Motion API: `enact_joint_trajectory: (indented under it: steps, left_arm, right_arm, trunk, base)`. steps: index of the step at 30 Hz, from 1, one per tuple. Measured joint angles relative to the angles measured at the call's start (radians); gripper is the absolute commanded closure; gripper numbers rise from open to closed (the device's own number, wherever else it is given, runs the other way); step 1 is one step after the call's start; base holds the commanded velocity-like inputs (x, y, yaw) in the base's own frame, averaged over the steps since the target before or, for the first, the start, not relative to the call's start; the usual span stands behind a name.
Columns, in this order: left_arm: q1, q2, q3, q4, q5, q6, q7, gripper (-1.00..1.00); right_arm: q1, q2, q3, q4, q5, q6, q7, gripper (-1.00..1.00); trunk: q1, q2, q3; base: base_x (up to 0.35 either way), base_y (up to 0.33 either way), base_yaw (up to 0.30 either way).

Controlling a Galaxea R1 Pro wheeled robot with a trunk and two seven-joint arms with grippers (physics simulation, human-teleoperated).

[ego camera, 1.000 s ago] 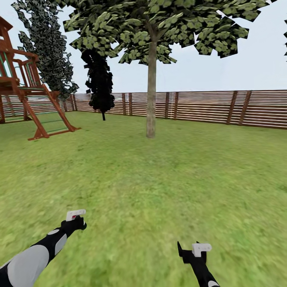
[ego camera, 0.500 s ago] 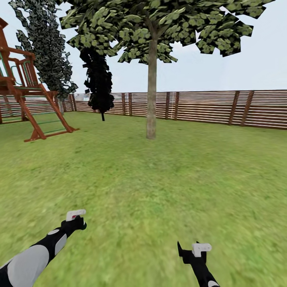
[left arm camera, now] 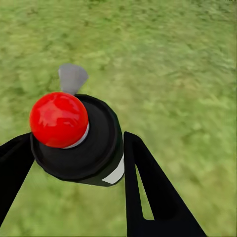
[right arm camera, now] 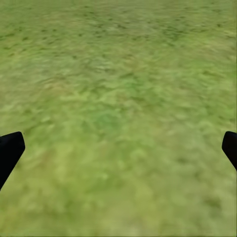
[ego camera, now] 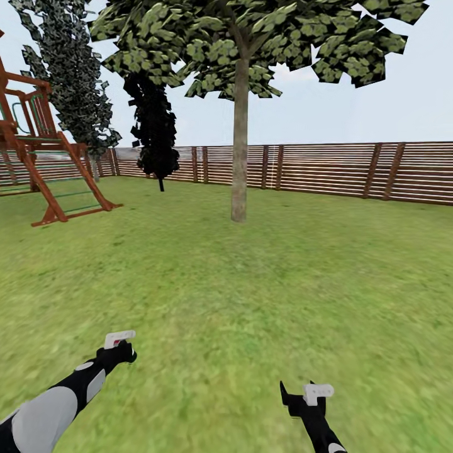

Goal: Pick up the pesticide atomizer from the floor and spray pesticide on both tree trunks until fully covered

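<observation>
The pesticide atomizer (left arm camera: 96, 143), a dark bottle with a red ball top and a white label patch, sits between the fingers of my left gripper (left arm camera: 74, 145), which is shut on it. In the head view that left gripper (ego camera: 119, 345) hangs low over the lawn at the lower left. My right gripper (ego camera: 302, 393) is low at the lower right, and in its wrist view the right gripper (right arm camera: 118, 148) is open over bare grass. One tree (ego camera: 245, 44) stands ahead in the garden, its grey-brown tree trunk (ego camera: 239, 157) rising from the grass well beyond both grippers.
A brown slat fence (ego camera: 327, 170) closes the lawn behind the tree. A red-brown wooden play frame (ego camera: 44, 170) stands at the far left. Two dark column-shaped trees (ego camera: 154, 132) rise near the fence on the left. Open grass (ego camera: 251, 283) lies between me and the trunk.
The whole head view has shifted: the play frame slid left and the trunk's foot sits a little lower, so the camera moved. Both arms keep their pose.
</observation>
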Motion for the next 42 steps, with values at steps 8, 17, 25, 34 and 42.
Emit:
enact_joint_trajectory:
  steps: [8, 17, 25, 34, 42]
  left_arm:
    - [0.000, 0.000, 0.000, 0.000, 0.000, 0.000, 0.000, 1.00]
    - [0.000, 0.000, 0.000, 0.000, 0.000, 0.000, 0.000, 1.00]
    - [0.001, 0.000, 0.000, 0.000, 0.000, 0.000, 0.000, 1.00]
    - [0.000, 0.000, 0.000, 0.000, 0.000, 0.000, 0.000, 1.00]
    - [0.001, 0.000, 0.000, 0.000, 0.000, 0.000, 0.000, 1.00]
  right_arm:
    - [0.000, 0.000, 0.000, 0.000, 0.000, 0.000, 0.000, -1.00]
    - [0.000, 0.000, 0.000, 0.000, 0.000, 0.000, 0.000, -1.00]
    - [0.000, 0.000, 0.000, 0.000, 0.000, 0.000, 0.000, -1.00]
    - [0.000, 0.000, 0.000, 0.000, 0.000, 0.000, 0.000, -1.00]
    - [0.000, 0.000, 0.000, 0.000, 0.000, 0.000, 0.000, -1.00]
  trunk:
    - [0.000, 0.000, 0.000]
    - [0.000, 0.000, 0.000]
    - [0.000, 0.000, 0.000]
    - [0.000, 0.000, 0.000]
    - [0.000, 0.000, 0.000]
  base:
    - [0.338, 0.000, 0.000]
    - [0.338, 0.000, 0.000]
    - [0.338, 0.000, 0.000]
    - [0.338, 0.000, 0.000]
    - [0.338, 0.000, 0.000]
